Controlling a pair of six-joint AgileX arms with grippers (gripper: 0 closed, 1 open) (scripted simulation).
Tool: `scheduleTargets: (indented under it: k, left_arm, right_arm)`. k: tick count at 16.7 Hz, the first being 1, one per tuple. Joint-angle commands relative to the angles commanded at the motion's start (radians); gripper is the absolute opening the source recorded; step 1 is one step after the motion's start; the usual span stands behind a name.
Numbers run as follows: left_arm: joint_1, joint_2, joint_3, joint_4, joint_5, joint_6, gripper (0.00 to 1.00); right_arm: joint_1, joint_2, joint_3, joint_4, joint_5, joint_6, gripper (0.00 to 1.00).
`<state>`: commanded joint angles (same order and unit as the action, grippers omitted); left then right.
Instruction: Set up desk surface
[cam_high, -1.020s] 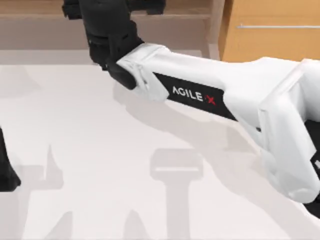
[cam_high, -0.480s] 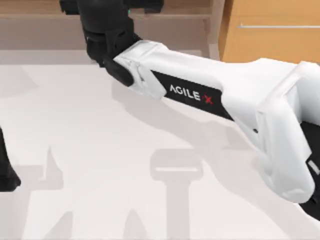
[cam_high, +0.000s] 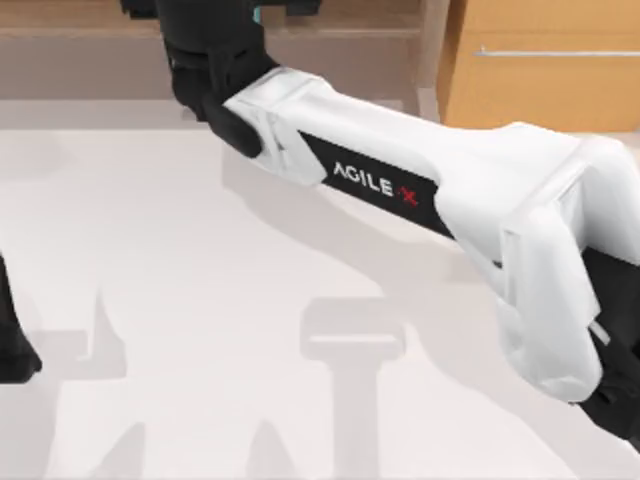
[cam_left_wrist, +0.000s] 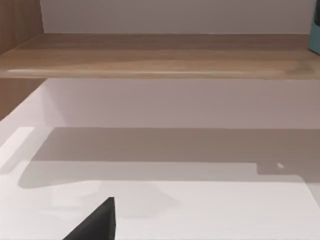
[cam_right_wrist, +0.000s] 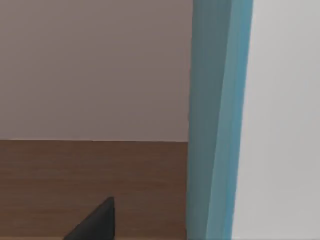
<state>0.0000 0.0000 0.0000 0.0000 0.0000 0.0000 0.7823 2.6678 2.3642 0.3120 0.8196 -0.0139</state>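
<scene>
Right gripper: you see its black wrist and head (cam_high: 215, 75) at the far edge of the table, left of centre in the top view, reaching over the shelf board. Whether the fingers are spread or pressed together cannot be told. A black fingertip corner (cam_right_wrist: 95, 222) pokes into the right wrist view.
Right arm: your white forearm (cam_high: 400, 185) with the AgileX lettering runs on a diagonal from the near right corner up to the far left-centre, above the desk.
Teal object: an upright blue-green slab (cam_right_wrist: 217, 120) stands just ahead of the right wrist camera, on the brown wood; a sliver of teal (cam_left_wrist: 316, 30) also shows at the shelf's end in the left wrist view. What it is cannot be told.
Left gripper: parked at the left edge of the top view, a black part (cam_high: 12, 340) low over the desk; finger state cannot be told.
Desk surface: the broad white tabletop (cam_high: 180, 290) lies flat under both arms. Its long axis runs left to right in the top view, the far edge meeting the shelf.
Shelf board: brown wood (cam_left_wrist: 160, 55) runs along the desk's far side, parallel to that long axis, raised above the white top.
Drawer: orange-tan front with a silver bar handle (cam_high: 555, 52) at the far right.
</scene>
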Motion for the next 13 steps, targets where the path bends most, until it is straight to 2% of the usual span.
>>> scheduleTargets:
  k: [2, 13]
  left_arm:
    - [0.000, 0.000, 0.000, 0.000, 0.000, 0.000, 1.00]
    - [0.000, 0.000, 0.000, 0.000, 0.000, 0.000, 1.00]
  right_arm:
    - [0.000, 0.000, 0.000, 0.000, 0.000, 0.000, 1.00]
    - [0.000, 0.000, 0.000, 0.000, 0.000, 0.000, 0.17]
